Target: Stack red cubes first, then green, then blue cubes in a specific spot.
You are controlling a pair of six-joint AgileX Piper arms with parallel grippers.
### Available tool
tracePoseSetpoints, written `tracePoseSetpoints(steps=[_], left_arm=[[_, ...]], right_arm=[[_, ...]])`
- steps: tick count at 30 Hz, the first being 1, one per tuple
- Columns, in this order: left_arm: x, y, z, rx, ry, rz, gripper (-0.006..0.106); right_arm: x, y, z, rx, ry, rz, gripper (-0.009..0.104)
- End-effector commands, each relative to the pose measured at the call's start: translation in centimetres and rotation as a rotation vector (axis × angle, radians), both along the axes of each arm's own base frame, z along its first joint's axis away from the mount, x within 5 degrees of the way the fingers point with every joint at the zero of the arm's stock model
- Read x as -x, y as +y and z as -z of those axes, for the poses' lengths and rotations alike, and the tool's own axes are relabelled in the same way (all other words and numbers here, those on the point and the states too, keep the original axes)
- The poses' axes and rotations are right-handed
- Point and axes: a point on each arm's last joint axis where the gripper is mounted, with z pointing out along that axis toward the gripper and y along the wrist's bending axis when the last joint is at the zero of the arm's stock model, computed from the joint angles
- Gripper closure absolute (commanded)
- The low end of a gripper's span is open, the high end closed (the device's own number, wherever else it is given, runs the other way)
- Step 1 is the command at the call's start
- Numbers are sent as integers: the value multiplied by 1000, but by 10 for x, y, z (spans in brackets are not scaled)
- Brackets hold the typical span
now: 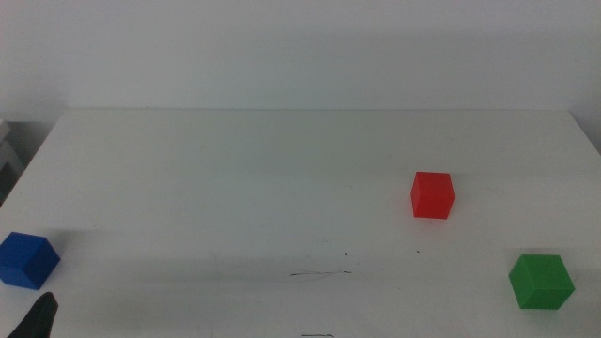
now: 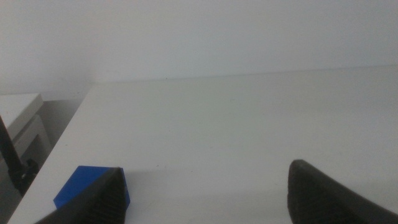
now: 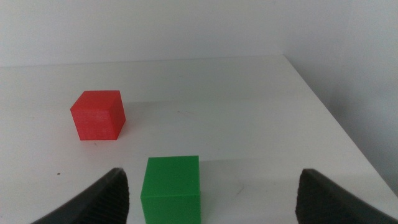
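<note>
Left gripper (image 2: 205, 193) raised at the near left edge of the white counter (image 1: 235, 178), jaws spread wide apart with nothing between them; only a dark tip of it visible in the middle view. Blue cube (image 2: 92, 186) just beyond the left jaw, partly hidden behind it, resting flat on the counter close to the counter's left edge; not touching the jaw. Same blue cube (image 1: 28, 260) in the middle view just above the dark gripper tip.

Right gripper (image 3: 211, 196) out of the middle view, seen only in its own wrist view, jaws likewise wide apart and holding nothing. Green cube (image 3: 171, 188) directly ahead of this gripper, sitting between the lines of the two jaws but nearer the left one, apart from both, flat on the counter. Same green cube (image 1: 541, 281) near the right front corner in the middle view. Red cube (image 3: 97, 115) farther out from the right gripper, beyond the green cube and off toward the left jaw's side, well apart from the green one; red cube (image 1: 432, 195) standing alone in the middle view.

Marked spot (image 1: 321, 273), a faint thin scribbled line on the counter's front middle, between the two grippers, bare, with no cube on it. All three cubes separate, none stacked.
</note>
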Motion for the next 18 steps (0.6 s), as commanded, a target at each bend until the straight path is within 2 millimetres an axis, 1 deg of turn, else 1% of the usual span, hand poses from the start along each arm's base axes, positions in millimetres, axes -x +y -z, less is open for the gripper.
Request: tracePoseSetpoints(steps=[1, 3, 4, 11, 18], left_arm=[[2, 0, -9, 27, -100, -2, 13], [2, 0, -9, 27, -100, -2, 13], [2, 0, -9, 27, -100, -2, 13], [2, 0, -9, 27, -100, -2, 13], [2, 0, -9, 27, -100, -2, 13]], right_arm=[[0, -1, -13, 6, -101, 7, 1], [0, -1, -13, 7, -103, 7, 1], [2, 0, -24, 8, -126, 6, 1], [7, 0, -53, 14, -207, 6, 1], [6, 0, -74, 12, -161, 1, 1]])
